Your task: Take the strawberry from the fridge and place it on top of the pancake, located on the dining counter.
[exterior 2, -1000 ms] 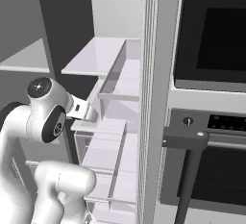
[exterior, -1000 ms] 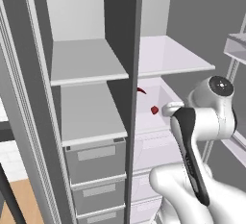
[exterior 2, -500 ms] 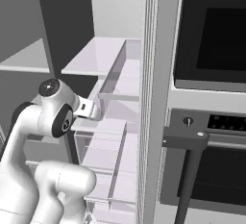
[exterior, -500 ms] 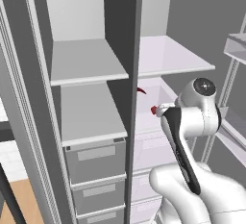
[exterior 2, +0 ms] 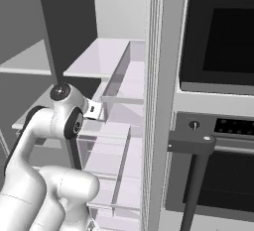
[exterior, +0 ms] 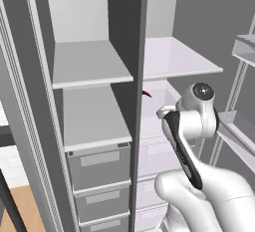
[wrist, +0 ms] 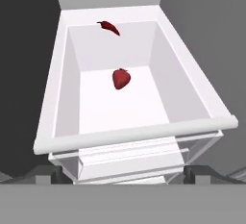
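Strawberry [wrist: 121, 79] lies on the floor of an open white drawer [wrist: 139, 132] in the fridge [exterior: 94, 84], mid-floor with bare room all round, while a thin dark-red item [wrist: 109, 27] sits at the back wall, probably a chilli. The claw [wrist: 123, 174] hovers above the front rim, jaws wide and empty, with open room to drop straight in.

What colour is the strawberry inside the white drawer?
Bright red. The strawberry shows best in the hand view, lying on the drawer floor.
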Robot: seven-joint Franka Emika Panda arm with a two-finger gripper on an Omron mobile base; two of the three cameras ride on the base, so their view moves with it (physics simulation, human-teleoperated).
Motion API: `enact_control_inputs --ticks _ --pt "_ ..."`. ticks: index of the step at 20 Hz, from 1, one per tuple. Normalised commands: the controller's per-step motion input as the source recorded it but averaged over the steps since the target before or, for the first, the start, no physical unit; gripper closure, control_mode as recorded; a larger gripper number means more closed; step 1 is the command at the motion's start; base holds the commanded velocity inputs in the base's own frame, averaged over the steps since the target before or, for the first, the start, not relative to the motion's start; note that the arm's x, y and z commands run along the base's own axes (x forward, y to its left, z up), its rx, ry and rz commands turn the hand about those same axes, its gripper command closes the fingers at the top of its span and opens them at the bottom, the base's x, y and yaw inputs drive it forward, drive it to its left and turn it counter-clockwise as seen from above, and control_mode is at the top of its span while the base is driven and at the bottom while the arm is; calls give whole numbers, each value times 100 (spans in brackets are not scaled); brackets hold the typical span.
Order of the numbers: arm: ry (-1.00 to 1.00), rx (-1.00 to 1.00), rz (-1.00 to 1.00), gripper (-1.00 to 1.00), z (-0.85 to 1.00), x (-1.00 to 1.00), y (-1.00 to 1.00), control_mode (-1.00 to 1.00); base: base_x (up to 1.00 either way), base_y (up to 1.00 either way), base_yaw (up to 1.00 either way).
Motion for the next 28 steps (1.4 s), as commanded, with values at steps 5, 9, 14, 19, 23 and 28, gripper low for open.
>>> enact_control_inputs --ticks 5,9,14,19,23,28 --pt "0 0 0 -100 -17 32 -9 -100 0 0 0" --pt "0 0 0 -100 -14 29 -6 -100 0 0 0" --pt "0 0 0 -100 -12 32 -2 -100 0 0 0" --pt "0 0 0 -100 -17 25 -3 -100 0 0 0" --pt "0 0 0 -100 -22 21 -1 -100 0 0 0" --pt "0 0 1 -100 -22 33 -4 -100 0 0 0"
